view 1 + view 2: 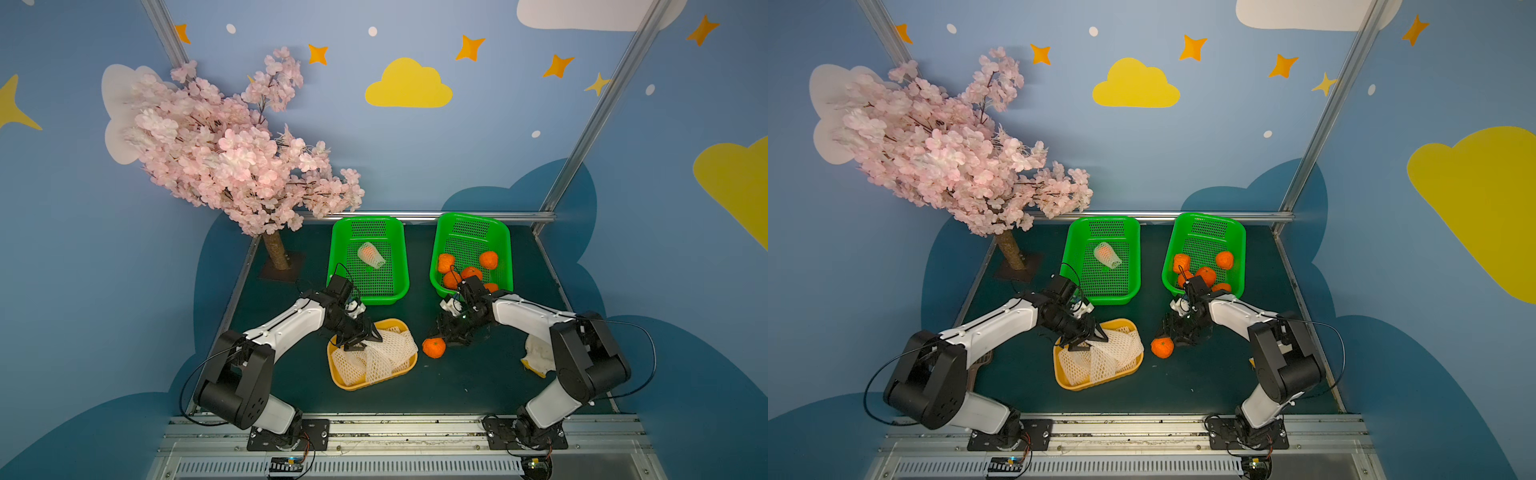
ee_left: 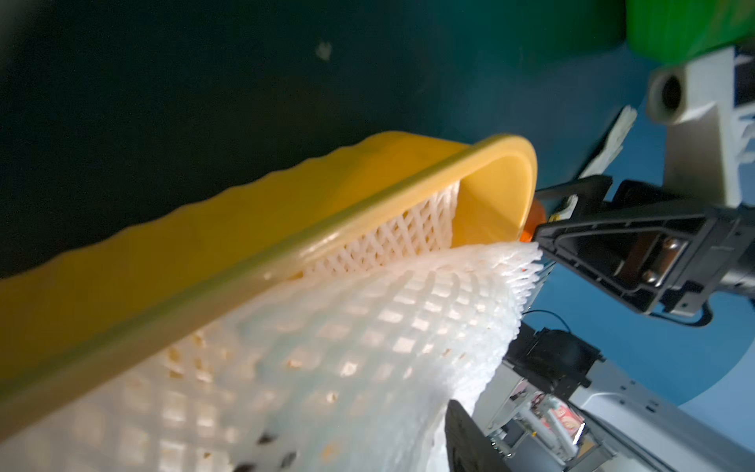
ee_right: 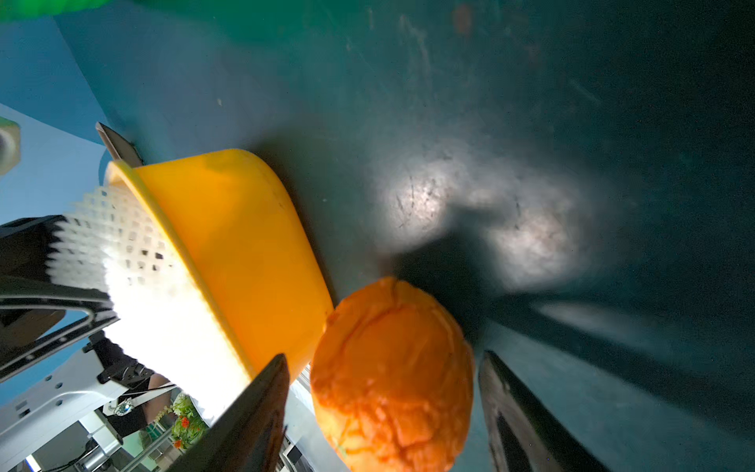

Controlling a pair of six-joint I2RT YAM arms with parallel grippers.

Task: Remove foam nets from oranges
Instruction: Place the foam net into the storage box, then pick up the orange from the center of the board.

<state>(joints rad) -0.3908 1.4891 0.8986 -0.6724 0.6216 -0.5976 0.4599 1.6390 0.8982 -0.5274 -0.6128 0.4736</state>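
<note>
White foam net (image 2: 367,327) lies between parted jaws of the left gripper (image 1: 360,341), yellow tray (image 1: 338,376) beneath. Jaws of the right gripper (image 1: 437,337) flank a bare orange (image 1: 433,348); clamped or not, I cannot tell.

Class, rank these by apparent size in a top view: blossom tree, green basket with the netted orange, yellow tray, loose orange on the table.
1. blossom tree
2. green basket
3. yellow tray
4. loose orange

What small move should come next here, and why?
Probably the right gripper should carry the bare orange between its jaws to the green basket holding the other bare oranges; the foam nets lie in the yellow tray beneath the open left gripper.
</note>
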